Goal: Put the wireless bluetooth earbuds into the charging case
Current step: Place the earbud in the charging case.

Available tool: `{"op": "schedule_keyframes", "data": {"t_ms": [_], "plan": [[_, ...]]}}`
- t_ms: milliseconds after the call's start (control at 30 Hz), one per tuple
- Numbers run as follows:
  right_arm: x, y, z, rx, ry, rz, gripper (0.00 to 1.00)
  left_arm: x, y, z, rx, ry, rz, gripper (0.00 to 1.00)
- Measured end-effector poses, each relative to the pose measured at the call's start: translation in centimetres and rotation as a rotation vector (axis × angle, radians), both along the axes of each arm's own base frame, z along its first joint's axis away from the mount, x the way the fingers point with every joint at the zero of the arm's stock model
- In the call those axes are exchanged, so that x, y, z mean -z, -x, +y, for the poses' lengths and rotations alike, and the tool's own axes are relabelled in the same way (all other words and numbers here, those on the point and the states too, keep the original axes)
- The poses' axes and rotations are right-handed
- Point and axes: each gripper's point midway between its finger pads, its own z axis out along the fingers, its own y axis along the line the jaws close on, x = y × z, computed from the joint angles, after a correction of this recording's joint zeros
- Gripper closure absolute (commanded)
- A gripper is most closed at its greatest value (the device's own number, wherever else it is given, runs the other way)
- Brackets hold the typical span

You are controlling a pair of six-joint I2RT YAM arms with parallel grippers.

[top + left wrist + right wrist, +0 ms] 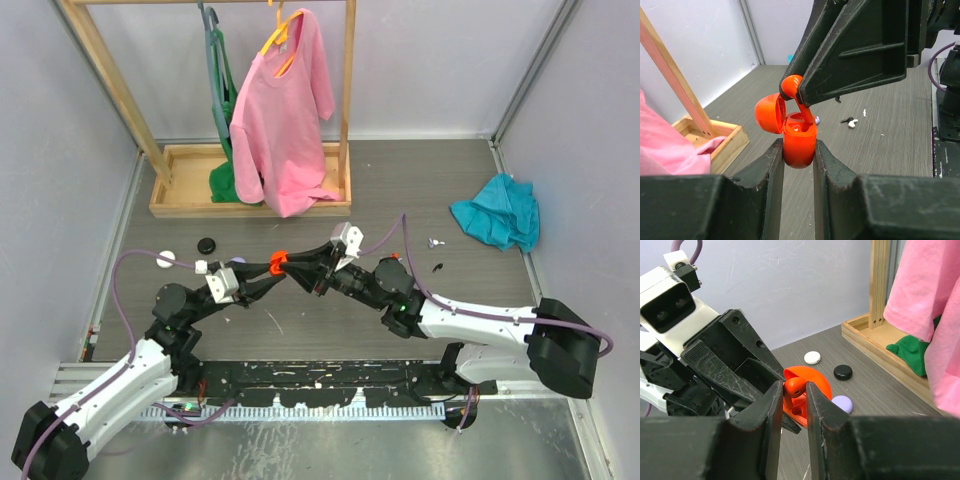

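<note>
Left gripper [799, 152] clamps open red case [771, 112]; right gripper [793, 395] pinches red earbud [790, 84] (stem down): centre it over the case, lower straight.

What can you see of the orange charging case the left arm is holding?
The orange charging case is a glossy, rounded plastic shell, held upright off the table between the shut jaws of the left gripper, which press its two sides. Its hinged lid stands open, tipped back. The right gripper holds a matching orange earbud, stem pointing down into the open well.
</note>
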Motion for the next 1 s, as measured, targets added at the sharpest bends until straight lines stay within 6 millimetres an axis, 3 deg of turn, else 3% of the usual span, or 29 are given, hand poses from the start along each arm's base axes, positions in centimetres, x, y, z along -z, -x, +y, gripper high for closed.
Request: {"op": "schedule_keyframes", "data": {"t_ms": [733,1000], "plan": [[0.55,0.14,0.44,-0.008,-0.022,0.003,0.77,-0.27,0.32,0.01,0.012,0.025,0.025,1.00],[0.47,0.44,0.48,-0.023,-0.035,0.011,0.66,-0.40,0.47,0.07,0.014,0.031,0.022,1.00]]}}
